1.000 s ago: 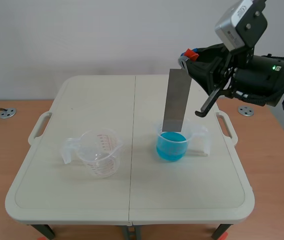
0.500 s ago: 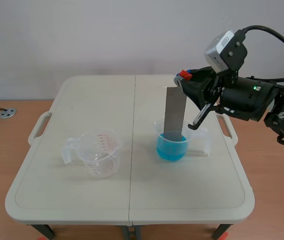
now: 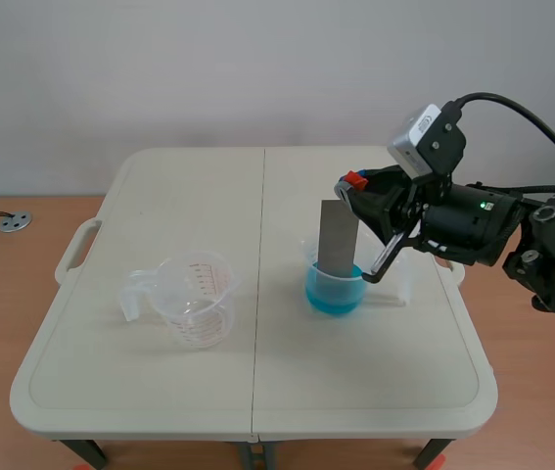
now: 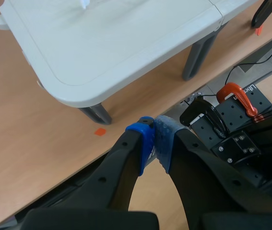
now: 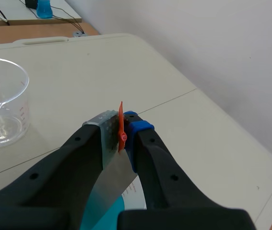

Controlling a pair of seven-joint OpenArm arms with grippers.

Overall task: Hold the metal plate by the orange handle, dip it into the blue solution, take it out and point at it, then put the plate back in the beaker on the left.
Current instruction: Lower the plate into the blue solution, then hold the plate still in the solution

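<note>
While our left gripper [image 4: 154,143] hangs closed on nothing off the table [image 4: 102,48], unseen in the scene view, the empty beaker [image 3: 196,299] waits at left. Right of it, the metal plate [image 3: 337,238] stands dipped in the blue solution [image 3: 335,292], our right gripper [image 3: 353,188] clamped on its orange handle [image 5: 121,125]. Lifting out, pointing and returning remain. Liquid hides the plate's lower end.

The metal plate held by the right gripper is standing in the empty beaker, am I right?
Not quite. The scene view shows the metal plate, held by the right gripper, standing in the beaker of blue solution; the empty beaker sits apart, holding nothing.
</note>
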